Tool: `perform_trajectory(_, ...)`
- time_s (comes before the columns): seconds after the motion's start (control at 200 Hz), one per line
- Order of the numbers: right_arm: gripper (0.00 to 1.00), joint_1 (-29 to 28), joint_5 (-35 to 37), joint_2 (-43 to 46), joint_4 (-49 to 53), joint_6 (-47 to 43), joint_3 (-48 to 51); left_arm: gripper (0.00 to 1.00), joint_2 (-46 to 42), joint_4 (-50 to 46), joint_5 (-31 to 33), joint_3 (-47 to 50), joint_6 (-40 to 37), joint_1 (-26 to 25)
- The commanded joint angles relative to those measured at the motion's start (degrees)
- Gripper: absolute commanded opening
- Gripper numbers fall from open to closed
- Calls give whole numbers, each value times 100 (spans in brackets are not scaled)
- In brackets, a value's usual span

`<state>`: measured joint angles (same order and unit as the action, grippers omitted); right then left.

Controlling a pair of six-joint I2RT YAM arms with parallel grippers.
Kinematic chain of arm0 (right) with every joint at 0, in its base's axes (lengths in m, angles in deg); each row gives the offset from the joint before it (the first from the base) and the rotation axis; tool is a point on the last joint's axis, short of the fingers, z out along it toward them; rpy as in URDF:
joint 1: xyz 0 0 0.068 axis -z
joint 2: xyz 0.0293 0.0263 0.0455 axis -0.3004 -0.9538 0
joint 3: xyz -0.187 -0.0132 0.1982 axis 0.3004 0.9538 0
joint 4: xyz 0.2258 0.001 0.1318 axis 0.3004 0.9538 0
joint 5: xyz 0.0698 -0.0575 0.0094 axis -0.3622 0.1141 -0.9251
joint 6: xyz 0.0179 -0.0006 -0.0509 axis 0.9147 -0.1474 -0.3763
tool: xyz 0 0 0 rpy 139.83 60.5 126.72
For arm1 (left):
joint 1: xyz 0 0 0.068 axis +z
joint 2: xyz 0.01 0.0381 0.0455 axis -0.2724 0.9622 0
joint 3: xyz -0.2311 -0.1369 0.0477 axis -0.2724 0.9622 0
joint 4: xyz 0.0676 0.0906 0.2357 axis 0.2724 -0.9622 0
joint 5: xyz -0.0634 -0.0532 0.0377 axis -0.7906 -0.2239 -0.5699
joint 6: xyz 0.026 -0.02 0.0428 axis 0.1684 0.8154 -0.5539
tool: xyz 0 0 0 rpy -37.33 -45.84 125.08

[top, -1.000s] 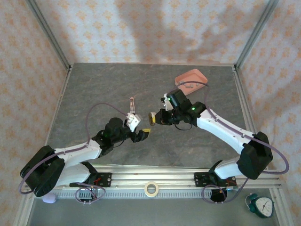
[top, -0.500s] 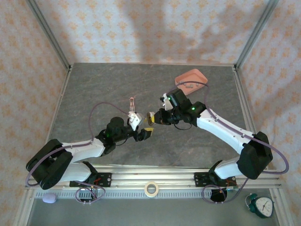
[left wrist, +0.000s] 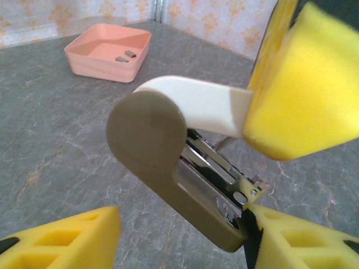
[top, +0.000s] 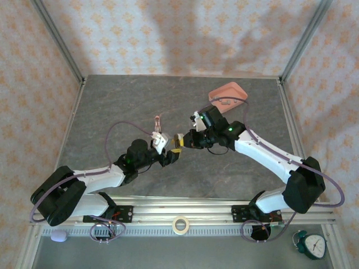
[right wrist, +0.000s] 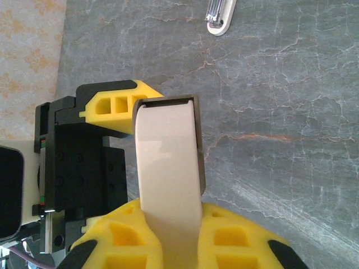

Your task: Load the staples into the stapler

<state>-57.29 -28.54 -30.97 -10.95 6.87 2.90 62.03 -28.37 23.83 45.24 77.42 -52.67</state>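
My right gripper (right wrist: 168, 224) is shut on the white upper arm of the stapler (right wrist: 168, 168) and holds it above the table. The stapler (left wrist: 151, 129) is hinged open, its metal channel showing between the white arm and the grey-brown body. My left gripper (left wrist: 182, 235) stands open around the lower body: one fingertip (left wrist: 291, 235) touches the stapler's front end, the other (left wrist: 67, 238) is apart from it. In the top view both grippers (top: 175, 154) (top: 180, 140) meet at mid-table. Two grey staples (left wrist: 126, 56) lie in the pink tray (left wrist: 101, 64).
The pink tray (top: 227, 92) sits at the back right with the right arm's cable across it. A small pink-and-white piece with a metal strip (top: 157, 121) (right wrist: 220, 17) lies on the grey table just beyond the grippers. Patterned walls ring the table.
My left gripper has moved up and right, toward the stapler in the right gripper, and its jaws have narrowed. The right arm has barely moved.
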Motion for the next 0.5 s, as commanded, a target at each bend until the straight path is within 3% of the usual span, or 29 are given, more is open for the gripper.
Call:
perform_trajectory(0.0, 0, -35, -175, 75, -48, -96, -61, 58, -214, -401, 439, -157, -188, 4)
perform_trajectory(0.19, 0, -30, -243, 86, 114, -166, -100, 56, -495, -871, 1200, -150, -323, 12)
perform_trajectory(0.495, 0, -35, -524, 85, 466, -227, -96, 57, -719, -1230, 1719, -260, -765, 12)
